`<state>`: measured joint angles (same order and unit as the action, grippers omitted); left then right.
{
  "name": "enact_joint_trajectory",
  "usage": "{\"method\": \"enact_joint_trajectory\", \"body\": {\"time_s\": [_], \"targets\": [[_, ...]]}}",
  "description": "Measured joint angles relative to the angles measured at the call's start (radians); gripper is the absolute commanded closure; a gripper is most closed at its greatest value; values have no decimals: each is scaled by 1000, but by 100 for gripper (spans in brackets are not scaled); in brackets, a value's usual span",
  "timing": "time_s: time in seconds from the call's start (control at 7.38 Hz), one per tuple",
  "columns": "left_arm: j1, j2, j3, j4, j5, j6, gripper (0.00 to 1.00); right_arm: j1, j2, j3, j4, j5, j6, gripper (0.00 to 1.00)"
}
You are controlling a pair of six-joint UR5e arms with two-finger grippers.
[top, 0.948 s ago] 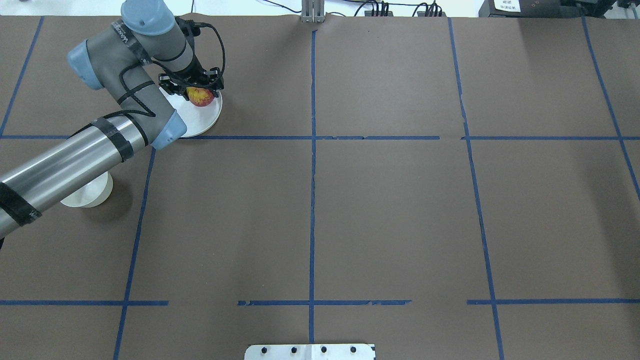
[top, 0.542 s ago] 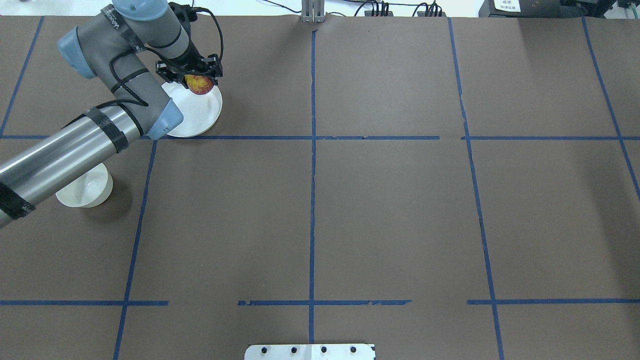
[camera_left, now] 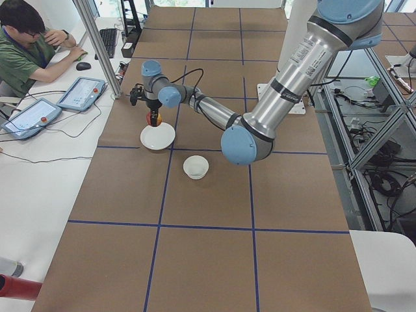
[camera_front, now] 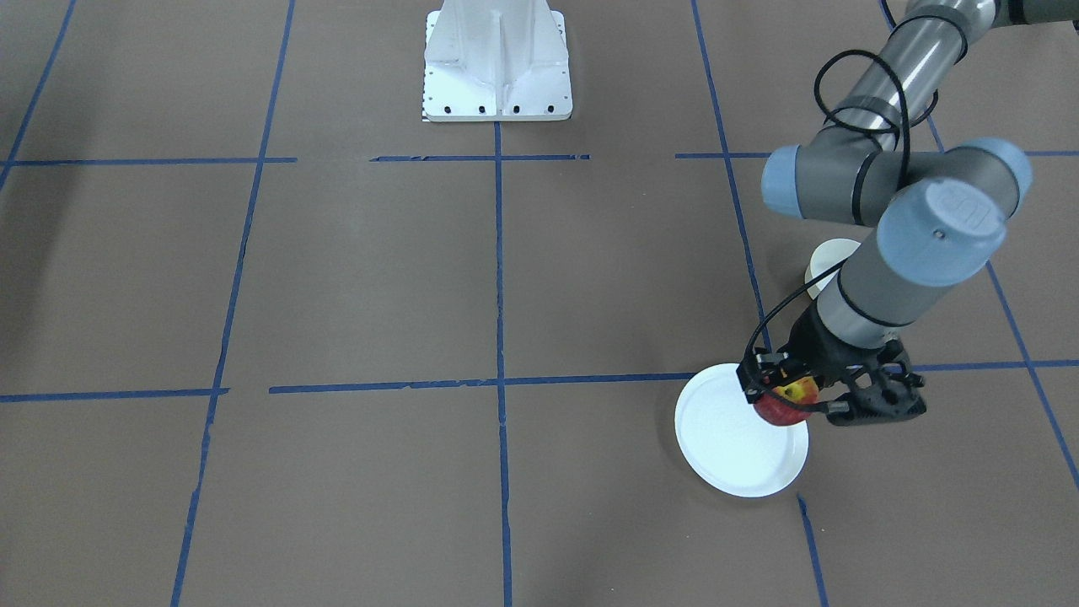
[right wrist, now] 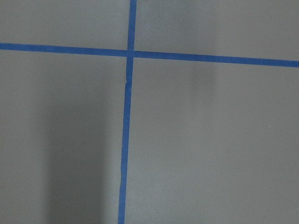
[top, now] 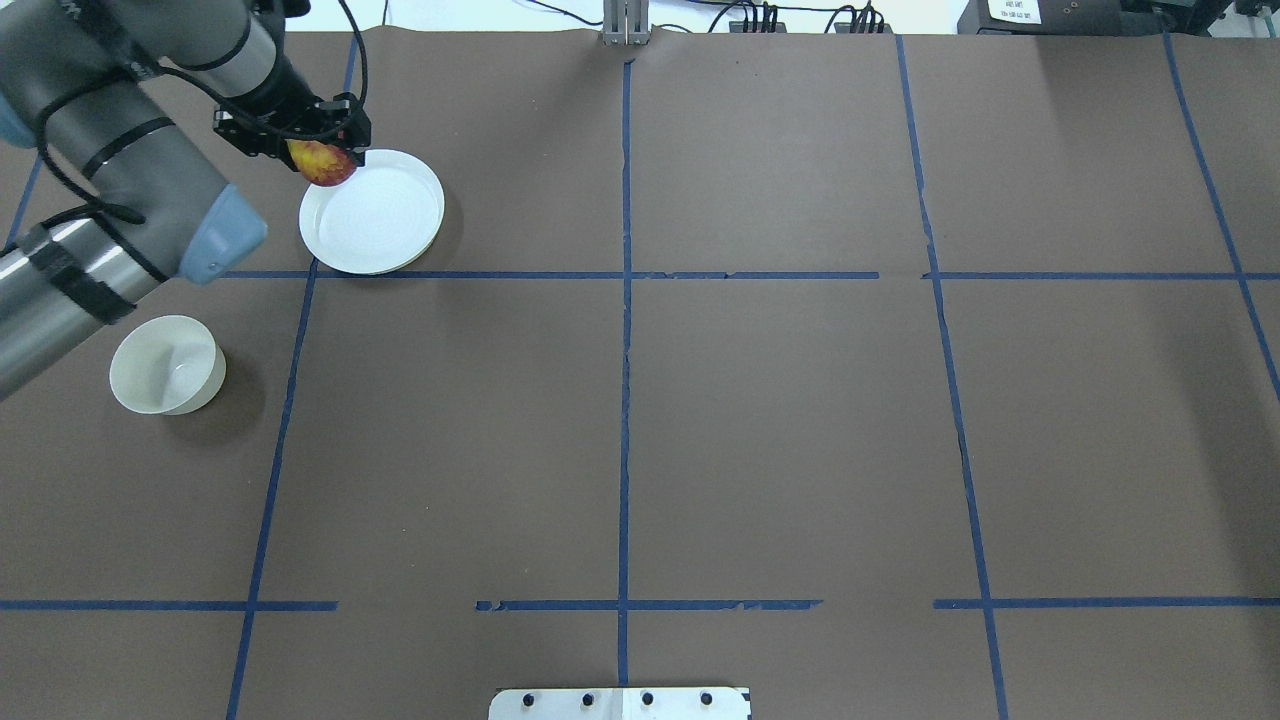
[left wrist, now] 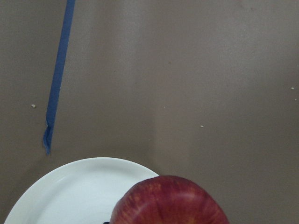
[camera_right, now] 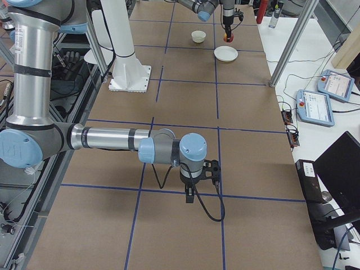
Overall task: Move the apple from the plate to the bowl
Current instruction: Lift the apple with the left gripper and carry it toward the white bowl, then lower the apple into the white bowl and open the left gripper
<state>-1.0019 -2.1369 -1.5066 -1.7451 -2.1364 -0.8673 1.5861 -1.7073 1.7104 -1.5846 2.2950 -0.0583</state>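
My left gripper (top: 318, 150) is shut on the red and yellow apple (top: 324, 164) and holds it in the air above the white plate's (top: 385, 222) far-left rim. In the front view the apple (camera_front: 784, 405) hangs over the plate's (camera_front: 729, 447) edge. The left wrist view shows the apple (left wrist: 170, 203) close up with the plate (left wrist: 70, 196) below. The cream bowl (top: 167, 365) stands empty to the near left of the plate, partly behind the arm in the front view (camera_front: 830, 255). My right gripper (camera_right: 191, 194) points down over bare table far away; I cannot tell whether it is open or shut.
Blue tape lines (top: 625, 300) divide the brown table. The robot's white base (camera_front: 497, 59) stands at mid table edge. An operator (camera_left: 26, 45) sits at a side desk with teach pendants (camera_left: 81, 93). The right wrist view shows only table and tape (right wrist: 126, 140).
My left gripper has lifted the apple and carried it left, from over the plate's far part to its far-left rim. The arm has swung off the bowl, which now shows whole.
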Motion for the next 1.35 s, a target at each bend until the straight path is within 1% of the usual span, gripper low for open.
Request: {"method": "enact_joint_trajectory", "body": {"time_s": [0.14,0.27,0.41,0.54,0.68,0.81,0.95,1.08,1.35], "targets": [[-12,105,-152,68,-3,67,70,0,0,0,0,0,0,0],[-20,216,-279,100,-4,122,71,0,0,0,0,0,0,0],[-26,320,-373,106,-4,165,71,0,0,0,0,0,0,0],[-31,422,-438,83,-4,197,71,0,0,0,0,0,0,0],[-33,514,-468,15,-4,206,71,0,0,0,0,0,0,0],[-34,586,-467,-87,-3,186,71,0,0,0,0,0,0,0],[-31,628,-444,-182,-1,142,71,0,0,0,0,0,0,0],[-22,639,-405,-252,1,88,71,0,0,0,0,0,0,0],[8,611,-323,-324,6,2,71,0,0,0,0,0,0,0]]}}
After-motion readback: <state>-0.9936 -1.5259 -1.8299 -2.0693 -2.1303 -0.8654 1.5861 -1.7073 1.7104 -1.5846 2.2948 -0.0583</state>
